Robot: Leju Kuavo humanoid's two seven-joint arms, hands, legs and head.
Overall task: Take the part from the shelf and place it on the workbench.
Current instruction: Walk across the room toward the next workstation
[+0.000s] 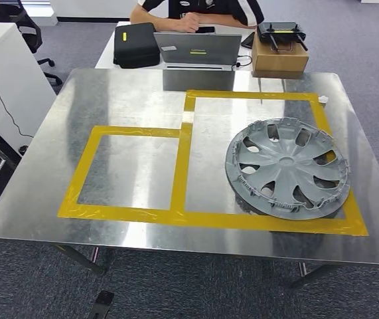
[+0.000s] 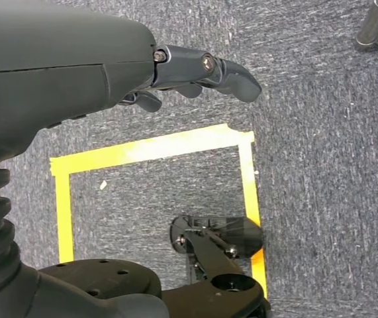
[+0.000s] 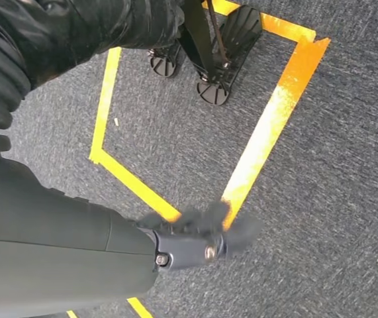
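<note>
Part: a grey plastic wheel cover (image 1: 287, 167) is lying flat on the metal surface (image 1: 127, 100), face down, inside the larger yellow tape rectangle (image 1: 249, 94), toward its near right corner. Its lower rim is overlapping the near tape strip. No fingers are touching it.
Smaller tape rectangle (image 1: 127, 131): it is adjoining the larger one on the left side of the surface.
Left hand (image 2: 196, 73): it is hanging over grey carpet (image 2: 326, 165), holding nothing. The fingers (image 2: 232, 76) are extending nearly straight and lying close together, with shorter ones curling slightly beneath. A yellow floor-tape square (image 2: 151, 147) is lying below the fingers.
Right hand (image 3: 196, 242): it is hanging over the carpet and is blurred. Nothing is showing in its grasp, but whether the fingers (image 3: 236, 228) are spread or curled cannot be told. Yellow floor tape (image 3: 271, 126) is passing just beyond the fingertips.
Far side: a person (image 1: 192, 14) is sitting behind an open laptop (image 1: 198, 50), with a black case (image 1: 136, 44) and a cardboard box (image 1: 279, 54) flanking it.
</note>
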